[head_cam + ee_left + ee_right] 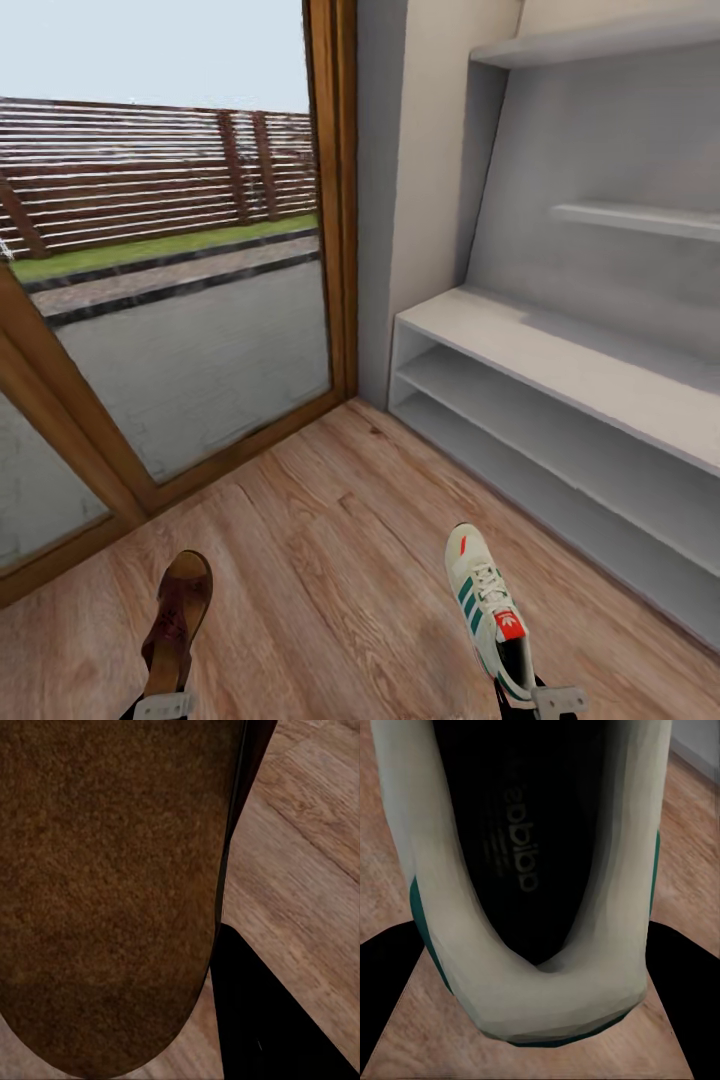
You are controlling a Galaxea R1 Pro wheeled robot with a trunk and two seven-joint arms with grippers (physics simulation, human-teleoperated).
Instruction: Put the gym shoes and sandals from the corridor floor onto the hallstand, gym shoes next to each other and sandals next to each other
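Note:
A brown sandal sticks forward from my left gripper at the bottom left of the head view, and the gripper is shut on its heel end. The sandal's sole is close up in the left wrist view, with one dark finger beside it. My right gripper is shut on the heel of a cream gym shoe with green stripes, toe pointing away. Black fingers flank the shoe's heel. The pale-grey hallstand stands ahead on the right, its shelves bare. The other shoe and sandal are out of view.
A tall wood-framed glass door takes up the left side, with a fence and lawn outside. A white wall strip separates it from the hallstand. Wood-plank corridor floor stretches between me and the rack.

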